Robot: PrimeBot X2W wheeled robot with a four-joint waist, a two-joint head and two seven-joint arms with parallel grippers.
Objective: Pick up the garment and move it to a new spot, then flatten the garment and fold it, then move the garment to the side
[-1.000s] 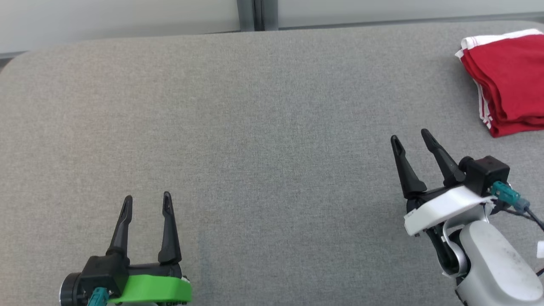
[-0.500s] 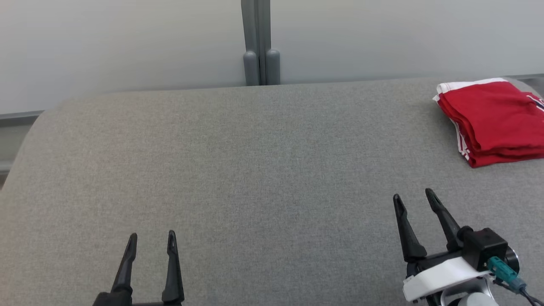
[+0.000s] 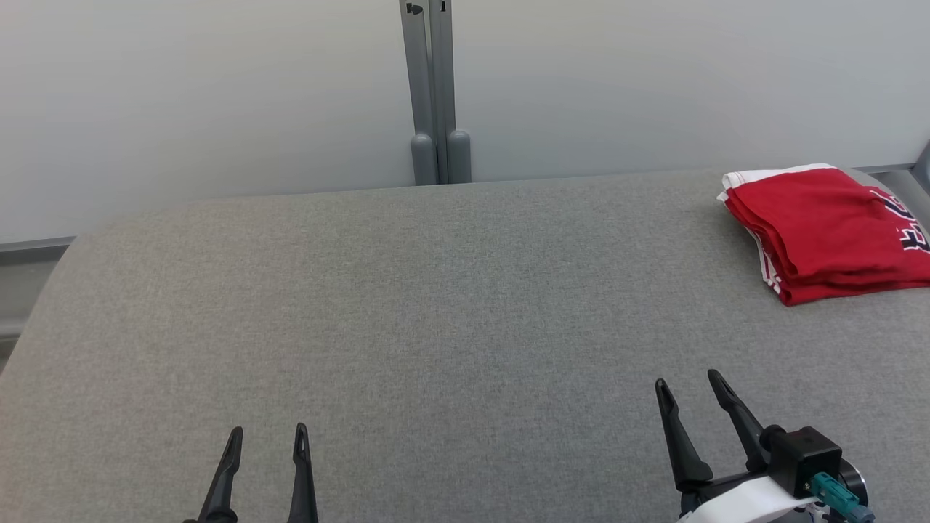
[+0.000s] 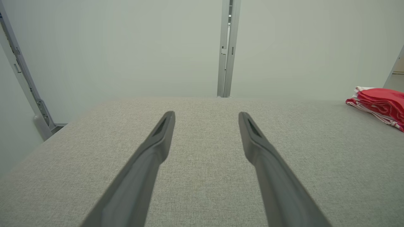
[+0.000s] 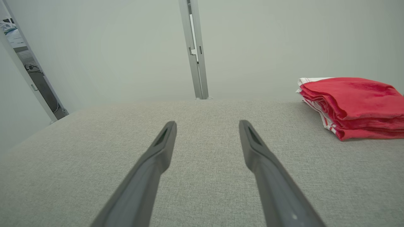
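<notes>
The bench (image 3: 436, 305) is showing a grey woven cloth cover, matt and faintly rough in its weave, while the garment (image 3: 821, 225) at the far right is looking like soft red cloth with white trim, slightly fuzzy. The long fingers (image 4: 151, 157) of the left hand (image 3: 269, 432) and the right hand (image 3: 686, 379) are showing as smooth, matt dark plastic. The pale wall (image 3: 218, 109) beyond is looking smooth and matt, and the grey post (image 3: 432, 87) is giving off a dull metal sheen.

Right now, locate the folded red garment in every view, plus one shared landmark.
Head view: garment at the far right, mid-height.
Left wrist view: garment at the right edge, cut off.
Right wrist view: garment at the right, mid-height.
Shared landmark: grey upright post, left of the garment throughout.
</notes>
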